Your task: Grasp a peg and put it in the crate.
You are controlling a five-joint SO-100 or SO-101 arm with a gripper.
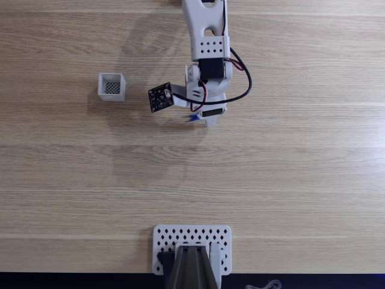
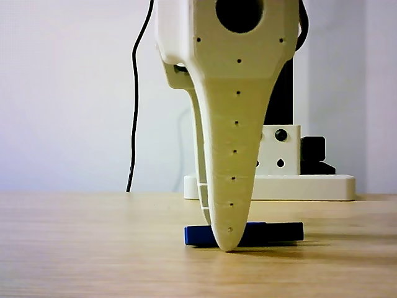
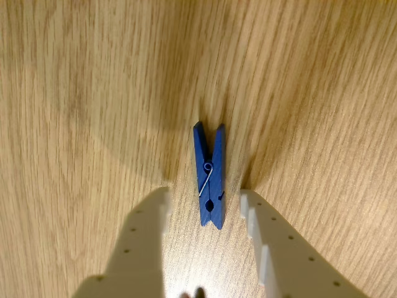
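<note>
I'm looking down on a light wooden table [image 1: 72, 180], its grain running left to right in the fixed view, with pale and slightly darker planks alternating. Soft shadows fall across the boards near the top middle. Along the bottom edge the wood ends and a dark strip [image 1: 60, 283] shows beyond it. From the low other view, a plain pale wall [image 2: 62, 93] stands behind the table's far edge, evenly lit, and the tabletop [image 2: 74, 248] glows warm.
</note>
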